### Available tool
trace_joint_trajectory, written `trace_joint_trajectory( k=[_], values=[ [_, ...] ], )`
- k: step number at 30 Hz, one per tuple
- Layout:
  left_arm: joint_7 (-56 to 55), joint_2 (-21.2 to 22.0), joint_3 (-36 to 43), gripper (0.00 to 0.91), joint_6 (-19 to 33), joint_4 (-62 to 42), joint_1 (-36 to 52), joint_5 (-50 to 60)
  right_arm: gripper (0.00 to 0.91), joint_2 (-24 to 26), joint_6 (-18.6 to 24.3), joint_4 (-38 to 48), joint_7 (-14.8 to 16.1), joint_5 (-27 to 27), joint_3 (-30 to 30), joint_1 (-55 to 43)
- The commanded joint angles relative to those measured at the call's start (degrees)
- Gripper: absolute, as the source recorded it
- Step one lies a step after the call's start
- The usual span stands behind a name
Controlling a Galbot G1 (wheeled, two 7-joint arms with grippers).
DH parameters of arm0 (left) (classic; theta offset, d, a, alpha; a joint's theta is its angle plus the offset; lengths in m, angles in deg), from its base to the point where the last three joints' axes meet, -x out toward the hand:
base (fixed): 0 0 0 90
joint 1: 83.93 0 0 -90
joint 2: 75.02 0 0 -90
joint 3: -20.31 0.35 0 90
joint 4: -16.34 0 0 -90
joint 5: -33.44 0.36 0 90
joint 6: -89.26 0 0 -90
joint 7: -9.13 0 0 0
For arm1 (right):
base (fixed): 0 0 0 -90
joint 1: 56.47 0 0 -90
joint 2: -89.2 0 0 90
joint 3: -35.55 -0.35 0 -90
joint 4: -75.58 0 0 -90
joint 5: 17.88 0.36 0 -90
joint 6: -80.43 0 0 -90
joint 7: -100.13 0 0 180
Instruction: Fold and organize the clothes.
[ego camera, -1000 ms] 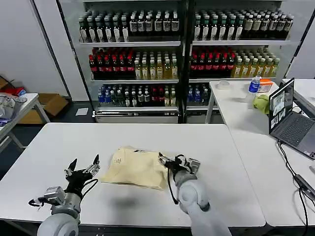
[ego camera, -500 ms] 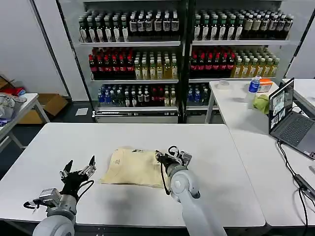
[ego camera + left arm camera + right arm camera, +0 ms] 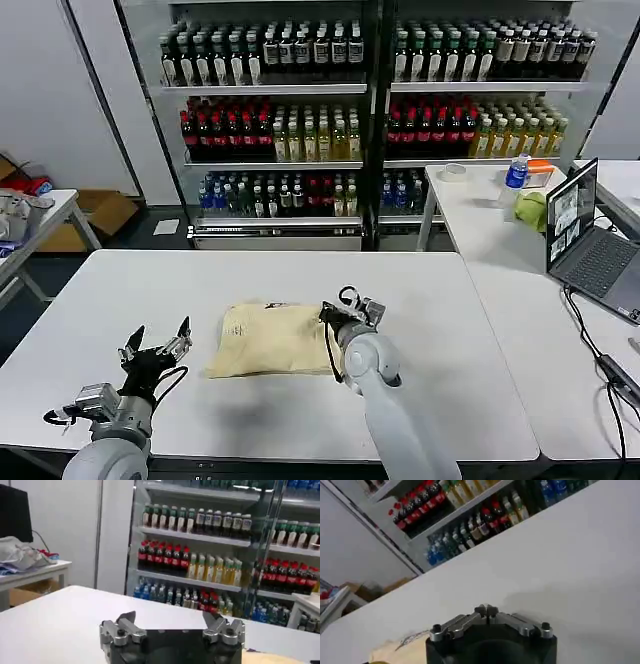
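Here, the folded T-shirt (image 3: 272, 340) lies mid-surface (image 3: 440, 300), long axis running left to right, label edge toward the drink shelves (image 3: 370, 110). The right gripper (image 3: 331, 318), fingers together, sits at its right edge; the left gripper (image 3: 155, 349) hovers spread, near the shirt's left.

T-shirt (image 3: 272, 339) on table (image 3: 440, 300), between grippers
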Motion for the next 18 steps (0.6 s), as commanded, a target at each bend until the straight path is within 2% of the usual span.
trace_joint_trajectory(
  k=[1,7,14,18],
  values=[
    [0.09,-0.13,-0.13,0.907,0.06,0.19,-0.12,-0.06,0.907,0.50,0.72,1.25,2.58,-4.80,0.71,-1.30],
    [0.12,-0.59,-0.12,0.907,0.17,0.21,0.15,-0.49,0.907,4.00,8.92,-5.00,7.90,-17.29,2.15,1.91],
    [0.10,-0.12,1.08,0.907,0.22,0.43,0.70,-0.01,0.907,7.73,6.65,-10.33,7.95,-20.08,1.55,6.47],
    [0.14,0.03,1.59,0.907,0.33,0.50,0.42,0.23,0.907,7.70,6.39,-10.95,8.37,-21.78,1.59,9.35]
  ],
)
